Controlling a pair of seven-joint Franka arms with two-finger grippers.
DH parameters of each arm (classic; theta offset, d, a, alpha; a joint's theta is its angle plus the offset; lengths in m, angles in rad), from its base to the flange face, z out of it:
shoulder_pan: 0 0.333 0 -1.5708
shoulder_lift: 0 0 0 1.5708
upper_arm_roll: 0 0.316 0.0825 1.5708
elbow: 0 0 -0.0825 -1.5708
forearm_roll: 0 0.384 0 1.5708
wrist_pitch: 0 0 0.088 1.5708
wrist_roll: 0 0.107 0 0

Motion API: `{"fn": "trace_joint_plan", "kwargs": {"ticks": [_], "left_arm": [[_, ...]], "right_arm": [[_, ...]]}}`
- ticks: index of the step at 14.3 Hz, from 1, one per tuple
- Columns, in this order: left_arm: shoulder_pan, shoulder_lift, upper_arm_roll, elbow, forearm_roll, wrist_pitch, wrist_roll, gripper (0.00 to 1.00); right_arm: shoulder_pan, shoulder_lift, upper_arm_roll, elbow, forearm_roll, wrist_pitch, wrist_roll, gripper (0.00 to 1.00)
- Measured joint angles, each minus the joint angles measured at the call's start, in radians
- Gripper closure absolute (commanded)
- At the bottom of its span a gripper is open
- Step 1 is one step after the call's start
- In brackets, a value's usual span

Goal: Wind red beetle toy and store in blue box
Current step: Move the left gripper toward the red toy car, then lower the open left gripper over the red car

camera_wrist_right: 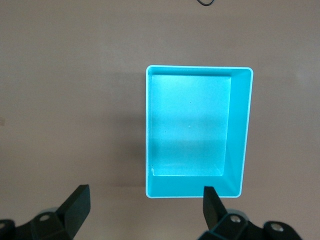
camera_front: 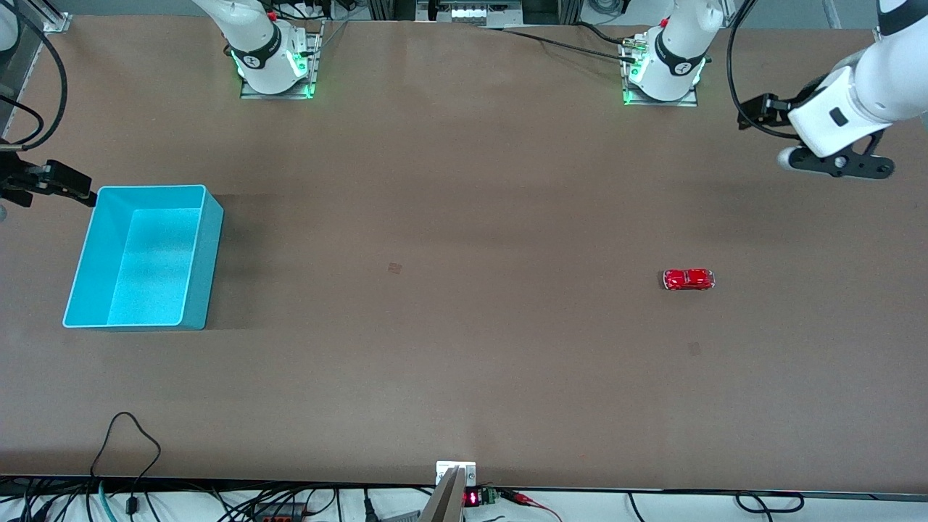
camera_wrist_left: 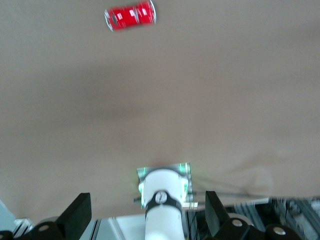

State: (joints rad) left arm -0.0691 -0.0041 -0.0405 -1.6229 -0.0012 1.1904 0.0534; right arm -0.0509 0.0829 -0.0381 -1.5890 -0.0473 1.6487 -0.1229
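- The brown table [camera_front: 464, 181] carries only two loose things, set well apart from each other.
- The blue box [camera_front: 206, 239] is a topless light-blue bin standing toward the right arm's end of the table, upright, with nothing inside it.
- The left arm reaches in high toward its own end of the table; the left gripper [camera_wrist_left: 145, 220] hangs in the air over bare tabletop, its fingers [camera_wrist_left: 76, 216] spread wide with nothing between them.
- The right gripper [camera_wrist_right: 145, 212] hangs above the table just beside the blue box [camera_wrist_right: 240, 130]; its fingers [camera_wrist_right: 77, 205] are spread wide too and hold nothing.
- The red beetle toy [camera_front: 689, 279] is a tiny glossy red car with silvery bumpers. It rests on its wheels on the bare table toward the left arm's end, well apart from both grippers. The left wrist view shows it [camera_wrist_left: 130, 16] lying side-on.
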Motion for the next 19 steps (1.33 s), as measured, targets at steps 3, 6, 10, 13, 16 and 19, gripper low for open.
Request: {"fn": "trace_joint_plan", "kwargs": {"ticks": [3, 6, 10, 13, 16, 19], "left_arm": [[0.002, 0.004, -0.002, -0.003, 0.0, 0.012, 0.218, 0.0], [0.009, 0.02, 0.0, -0.055, 0.003, 0.169, 0.505, 0.0], [0.008, 0.092, -0.001, -0.15, 0.032, 0.421, 0.8, 0.0], [0.012, 0.191, 0.0, -0.18, 0.082, 0.596, 1.044, 0.0], [0.048, 0.273, 0.001, -0.247, 0.1, 0.819, 1.228, 0.0], [0.087, 0.303, 0.002, -0.364, 0.101, 1.03, 1.292, 0.0]], "right_arm": [[0.005, 0.0, 0.0, 0.0, 0.0, 0.0, 0.0, 0.0], [0.005, 0.0, 0.0, 0.0, 0.0, 0.0, 0.0, 0.0], [0.006, 0.032, 0.0, -0.016, 0.0, -0.007, -0.001, 0.0], [0.006, 0.081, -0.001, -0.02, 0.0, -0.041, -0.001, 0.0], [0.006, 0.083, -0.002, -0.019, 0.0, -0.051, -0.001, 0.0], [0.006, 0.081, -0.002, -0.019, 0.0, -0.059, -0.001, 0.0]]}}
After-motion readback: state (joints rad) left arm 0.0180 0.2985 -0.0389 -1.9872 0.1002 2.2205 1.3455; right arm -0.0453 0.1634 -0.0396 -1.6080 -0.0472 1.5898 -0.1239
